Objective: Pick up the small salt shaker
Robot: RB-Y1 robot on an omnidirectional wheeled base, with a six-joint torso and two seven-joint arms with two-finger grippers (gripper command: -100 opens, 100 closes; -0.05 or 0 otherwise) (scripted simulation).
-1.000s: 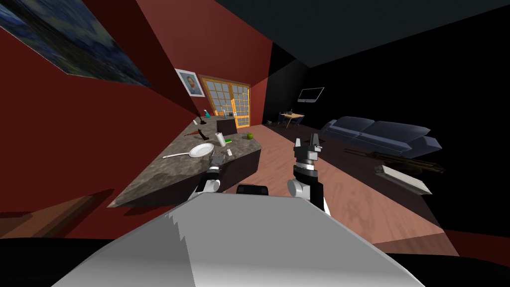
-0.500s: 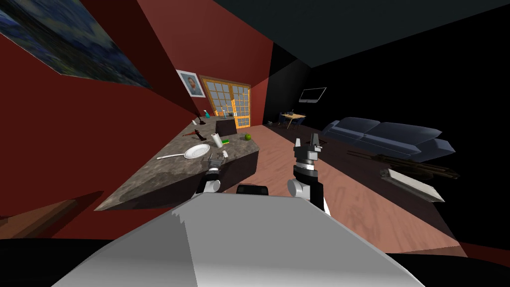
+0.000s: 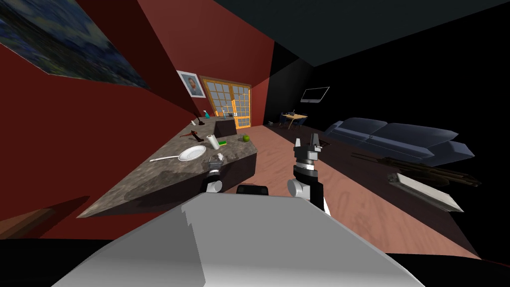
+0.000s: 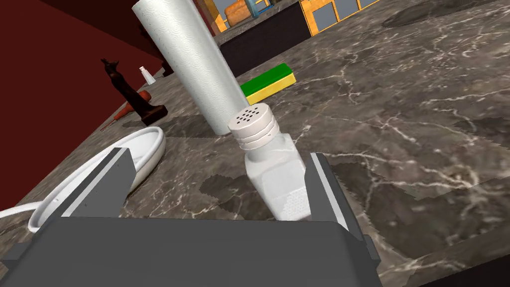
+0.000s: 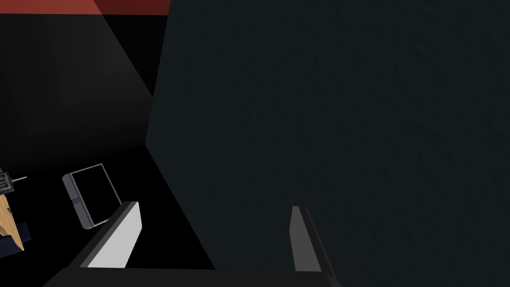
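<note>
Shaker (image 4: pixel 273 172) base hidden behind L hand (image 4: pixel 219 158), fingers spread, one prob. touching it.

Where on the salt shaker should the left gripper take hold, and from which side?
Grip the shaker by its flat-sided body, below the round ribbed cap, coming in low from the counter's near edge, as the left gripper stands now. Flat sides probably suit the blade fingers; the paper roll close behind blocks the far side.
</note>
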